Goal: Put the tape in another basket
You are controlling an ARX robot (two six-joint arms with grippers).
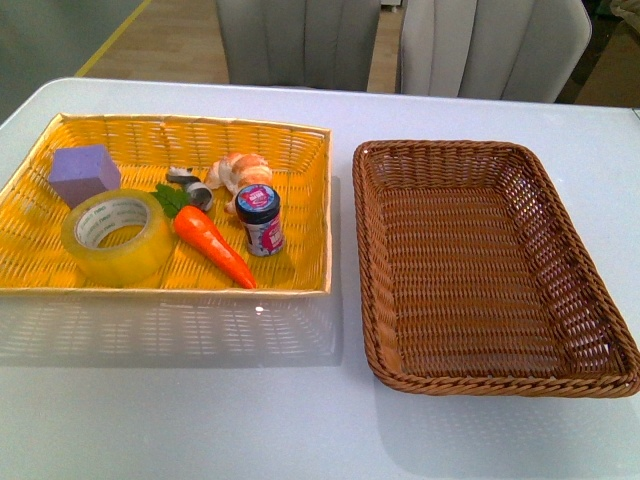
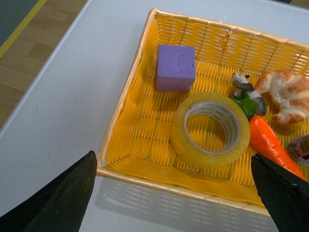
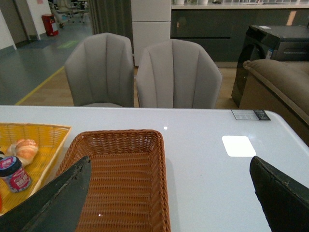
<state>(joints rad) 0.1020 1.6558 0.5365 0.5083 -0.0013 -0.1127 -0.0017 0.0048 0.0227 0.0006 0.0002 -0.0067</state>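
wide-spread left gripper point(image 2: 172, 157) near tape point(image 2: 207, 155), wide-spread right gripper point(image 3: 169, 159) near basket point(image 3: 120, 180), both in wrist views only

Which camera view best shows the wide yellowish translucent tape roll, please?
Left wrist view: the yellowish translucent tape roll lies close, whole, inside the yellow woven basket. Front view shows it smaller; right wrist view lacks it.
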